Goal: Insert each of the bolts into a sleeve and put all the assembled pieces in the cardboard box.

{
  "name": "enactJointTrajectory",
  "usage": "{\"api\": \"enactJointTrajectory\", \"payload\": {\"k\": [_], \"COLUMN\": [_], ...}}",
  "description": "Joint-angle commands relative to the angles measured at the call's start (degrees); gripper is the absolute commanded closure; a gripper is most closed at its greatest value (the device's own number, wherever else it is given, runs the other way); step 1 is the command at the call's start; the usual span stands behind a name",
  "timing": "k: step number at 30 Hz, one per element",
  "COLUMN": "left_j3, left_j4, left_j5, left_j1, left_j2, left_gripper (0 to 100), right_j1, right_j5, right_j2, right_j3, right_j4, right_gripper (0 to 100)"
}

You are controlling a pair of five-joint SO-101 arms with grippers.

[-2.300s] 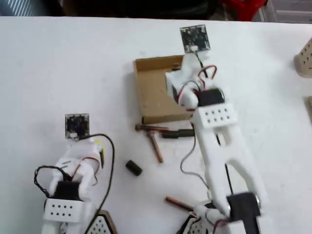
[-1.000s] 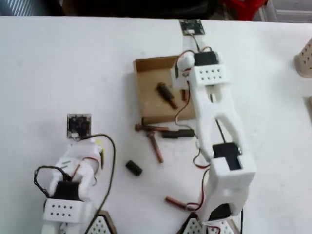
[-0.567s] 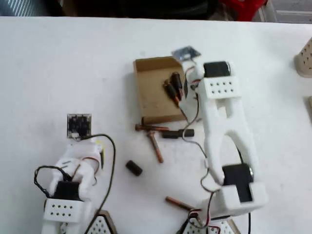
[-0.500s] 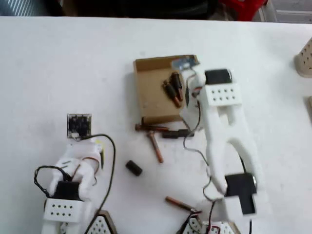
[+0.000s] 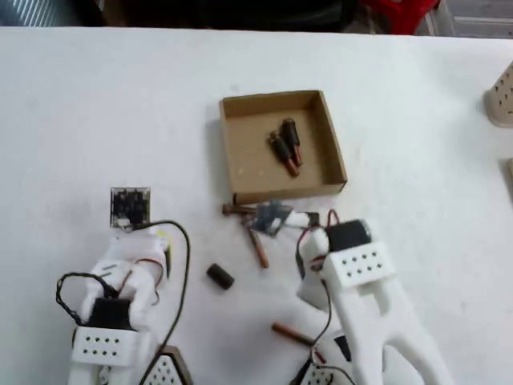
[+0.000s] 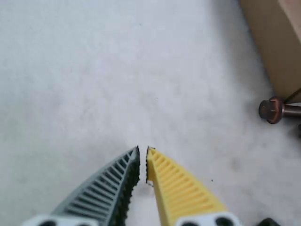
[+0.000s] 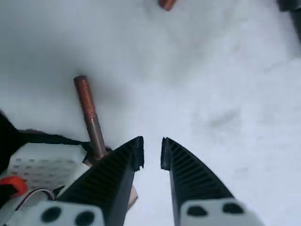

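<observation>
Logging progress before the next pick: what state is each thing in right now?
Cardboard box: open, two assembled pieces inside.
Loose sleeve: empty, lying flat.
Left gripper: shut, empty.
Right gripper: slightly open, empty.
Bolt beside it: bare, lying flat.

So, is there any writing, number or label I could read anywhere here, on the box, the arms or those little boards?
No text can be read anywhere in these pictures.
cardboard box: plain brown walls and floor, no print.
circuit board on the left arm: dark parts; any markings are too small to read.
arm housing: rows of holes, no lettering.
</observation>
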Motion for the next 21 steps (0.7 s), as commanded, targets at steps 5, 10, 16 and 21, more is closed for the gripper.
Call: {"api": "enactJointTrajectory", "payload": {"k": [5, 10, 16, 21], "left_j3": [-0.26, -0.26, -0.26, -0.26], "left_j4": [-0.88, -0.97, -2.55, -2.81], "left_j5": [-0.53, -0.62, -0.62, -0.62], "left_j1": [-0.48, -0.31, -0.31, -0.22], "left_j2": [-0.66, -0.66, -0.66, -0.66], "left_gripper": [93, 93, 93, 93], "right_j1": [-13.85, -19.3, -26.15, -31.6], "right_j5": [10.55, 10.55, 3.87, -1.14], "right_j2": [-6.81, -9.98, -14.2, -18.42], "right_j3": [11.96, 16.88, 17.41, 17.41], "right_j4": [-5.14, -9.89, -10.42, -9.63], "right_gripper": [93.8, 86.5, 78.4, 85.7]}}
